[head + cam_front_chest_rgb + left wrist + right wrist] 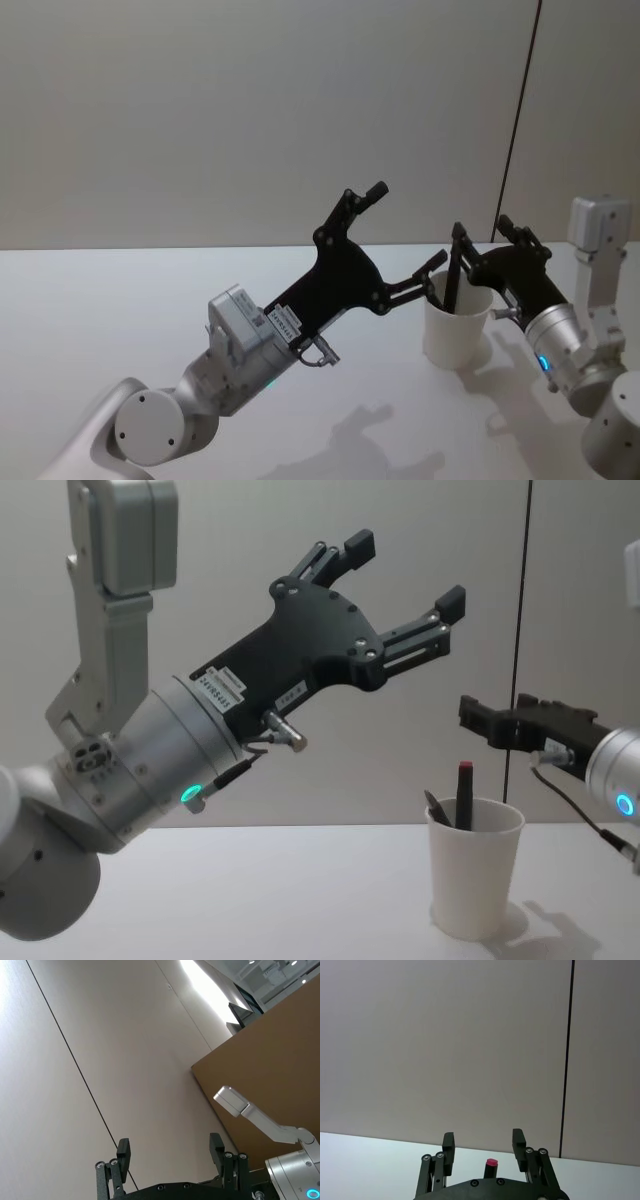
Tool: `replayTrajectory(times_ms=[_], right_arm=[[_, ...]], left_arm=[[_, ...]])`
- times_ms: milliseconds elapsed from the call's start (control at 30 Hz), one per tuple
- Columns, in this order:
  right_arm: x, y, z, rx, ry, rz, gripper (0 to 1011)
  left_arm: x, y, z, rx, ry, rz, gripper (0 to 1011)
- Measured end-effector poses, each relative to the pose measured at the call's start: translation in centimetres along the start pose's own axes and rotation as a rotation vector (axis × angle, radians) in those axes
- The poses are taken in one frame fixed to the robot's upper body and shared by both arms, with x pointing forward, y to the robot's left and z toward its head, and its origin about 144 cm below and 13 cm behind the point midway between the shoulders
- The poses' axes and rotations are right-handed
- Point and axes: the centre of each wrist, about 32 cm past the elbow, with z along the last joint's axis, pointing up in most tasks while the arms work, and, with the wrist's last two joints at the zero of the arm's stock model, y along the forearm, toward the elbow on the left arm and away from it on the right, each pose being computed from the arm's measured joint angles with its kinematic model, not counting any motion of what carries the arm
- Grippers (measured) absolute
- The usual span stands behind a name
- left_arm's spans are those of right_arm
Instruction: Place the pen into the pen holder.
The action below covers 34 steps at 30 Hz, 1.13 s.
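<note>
Your open right gripper (500,725) is hovering at 12 o'clock over the upright dark red-capped pen (464,794) already standing in the plain white paper cup (473,881), while your left gripper (405,575), nothing in its spread fingers, is idling at 10 o'clock.

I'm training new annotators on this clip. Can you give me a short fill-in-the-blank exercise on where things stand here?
1. The pen stands inside the white ____.
2. The left hand is raised above the table with its fingers ____.
3. The right hand hovers ____ the pen holder, holding nothing.
4. The pen's top end is coloured ____.

Missing words: cup; open; above; red
</note>
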Motion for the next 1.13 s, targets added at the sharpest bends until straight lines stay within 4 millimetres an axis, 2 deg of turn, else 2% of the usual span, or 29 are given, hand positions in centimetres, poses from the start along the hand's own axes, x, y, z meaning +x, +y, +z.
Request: replayTrajectory(times_ms=[200,400,1133], right_arm=[[-0.06,0.12,-0.21,-0.004,0.001,0.001,863],[-0.11,0.19,-0.34,-0.007,0.001,0.002,999],[-0.17,0.27,-0.55,-0.011,0.002,0.003,1001]], left_arm=[[0.00,0.00,0.00,0.000,0.000,0.000,1004],[0.00,0.00,0.00,0.000,0.000,0.000,1004],[0.00,0.00,0.00,0.000,0.000,0.000,1004]])
